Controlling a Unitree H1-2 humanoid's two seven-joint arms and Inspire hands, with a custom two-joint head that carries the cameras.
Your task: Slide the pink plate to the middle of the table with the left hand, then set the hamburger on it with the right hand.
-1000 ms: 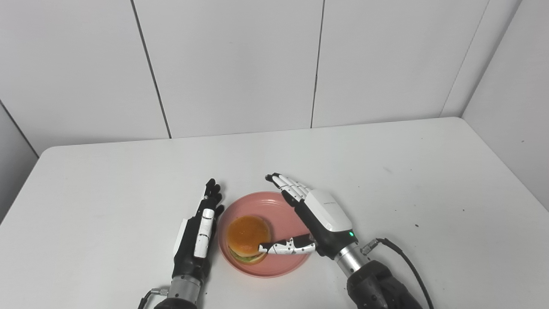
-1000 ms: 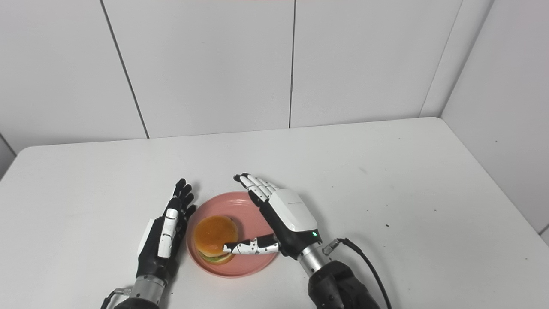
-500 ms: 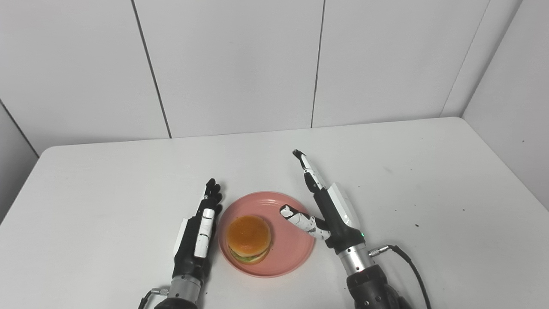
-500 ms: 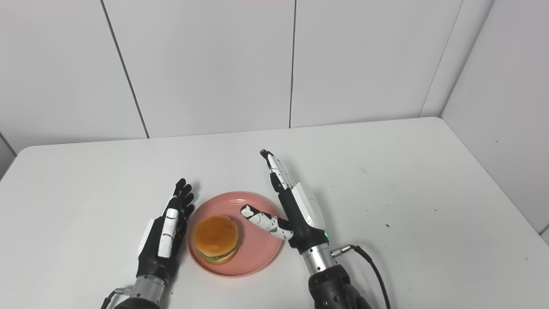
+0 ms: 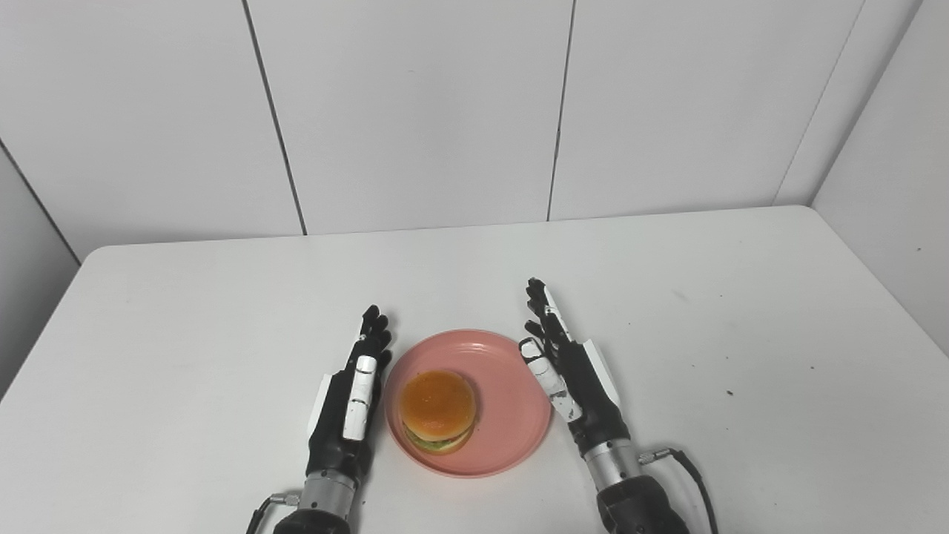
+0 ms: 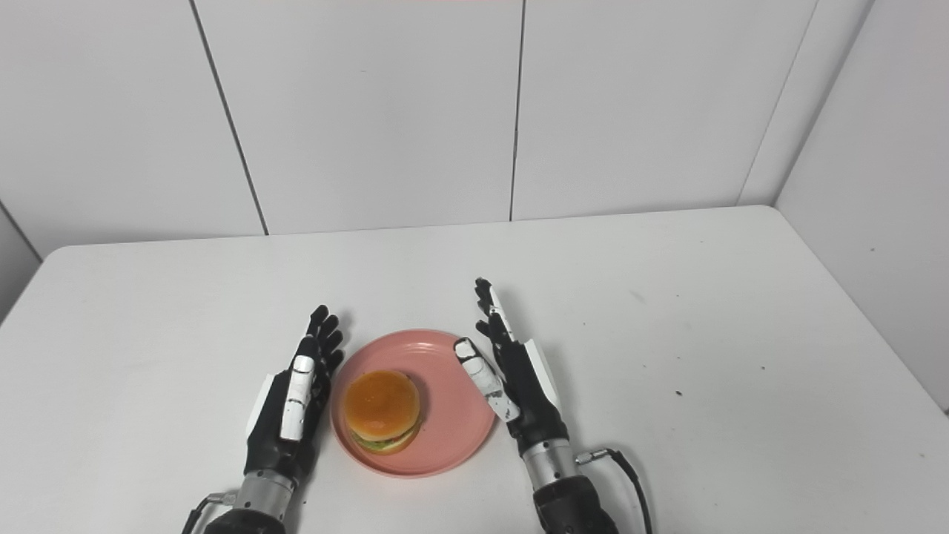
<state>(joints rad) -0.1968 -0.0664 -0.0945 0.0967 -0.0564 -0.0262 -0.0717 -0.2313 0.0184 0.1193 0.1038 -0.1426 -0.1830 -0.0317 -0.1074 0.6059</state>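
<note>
plate (image 5: 511, 415) flanked by both robot hands | far table (image 5: 474, 267) free

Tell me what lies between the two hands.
The pink plate with the hamburger on it lies between the left hand and right hand, nothing else; both eye views show it.

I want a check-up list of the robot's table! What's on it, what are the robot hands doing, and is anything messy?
Surface: white table, a few small dark specks toward its right side.
Job's things: hamburger sits upright on the pink plate, left of the plate's middle.
Clutter: nothing seen.
Robot hands: left robot hand open, fingers straight, beside the plate's left rim; right robot hand open, beside the right rim. Neither holds anything.
Cables: black cable loops off the right wrist; a thinner one at the left wrist.
Surroundings: plain white wall panels behind and to the right.
</note>
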